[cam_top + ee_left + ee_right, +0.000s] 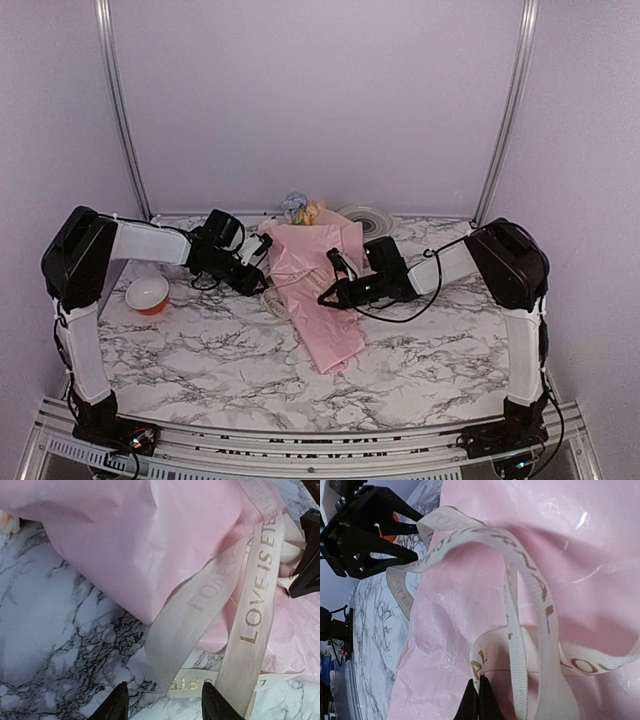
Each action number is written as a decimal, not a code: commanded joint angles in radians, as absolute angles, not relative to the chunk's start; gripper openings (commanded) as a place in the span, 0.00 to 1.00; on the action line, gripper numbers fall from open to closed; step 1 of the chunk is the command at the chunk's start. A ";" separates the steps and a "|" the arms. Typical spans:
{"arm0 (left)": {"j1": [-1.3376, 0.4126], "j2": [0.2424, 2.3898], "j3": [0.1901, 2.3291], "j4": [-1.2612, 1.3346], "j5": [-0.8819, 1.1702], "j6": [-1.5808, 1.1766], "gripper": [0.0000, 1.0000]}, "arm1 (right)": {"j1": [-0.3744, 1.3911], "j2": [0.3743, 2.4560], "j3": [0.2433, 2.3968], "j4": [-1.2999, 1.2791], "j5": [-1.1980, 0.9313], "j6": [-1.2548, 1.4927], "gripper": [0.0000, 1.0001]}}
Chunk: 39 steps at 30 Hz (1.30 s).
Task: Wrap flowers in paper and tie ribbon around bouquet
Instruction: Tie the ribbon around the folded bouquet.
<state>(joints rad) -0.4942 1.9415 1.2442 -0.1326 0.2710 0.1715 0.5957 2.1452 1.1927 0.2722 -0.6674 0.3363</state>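
The left jaws stand partly apart with a band of the ribbon (255, 615) running between them, not pinched. The right jaws are pressed shut, seemingly on a fold of it. The bouquet (322, 290) lies at the middle of the desk (200, 350), flowers (300, 209) toward the far edge. The paper (580, 570) looks thin, light and crinkly, likely to tear or slip. The ribbon is soft, limp and smooth, best pinched flat near a loose end. One bouquet, one ribbon, one bowl (147, 293) near the left edge, one plate (366, 218) at the far edge.
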 commanded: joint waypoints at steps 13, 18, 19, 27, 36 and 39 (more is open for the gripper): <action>-0.498 2.015 1.222 -0.071 0.330 0.116 0.00 | 0.584 2.048 1.204 0.197 -0.749 0.245 0.00; -0.478 2.001 1.211 -0.064 0.267 0.101 0.00 | 0.567 1.928 1.181 0.101 -0.929 0.114 0.00; -0.475 1.998 1.208 -0.061 0.262 0.097 0.00 | 0.558 1.900 1.163 0.096 -0.950 0.100 0.00; -0.449 1.969 1.183 0.000 0.236 0.051 0.00 | 0.413 1.778 1.032 0.122 -1.005 0.132 0.00; -0.439 1.936 1.149 0.001 0.111 0.040 0.00 | 0.318 1.783 0.973 0.213 -1.010 0.216 0.00; -0.409 1.935 1.140 -0.016 0.076 0.012 0.00 | 0.215 1.780 0.915 0.315 -1.015 0.331 0.00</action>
<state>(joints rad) -0.4465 1.9762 1.1576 -0.0196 0.1558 0.0479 0.3393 1.7794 0.9684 0.1883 -0.9985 0.1947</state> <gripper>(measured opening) 0.004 0.006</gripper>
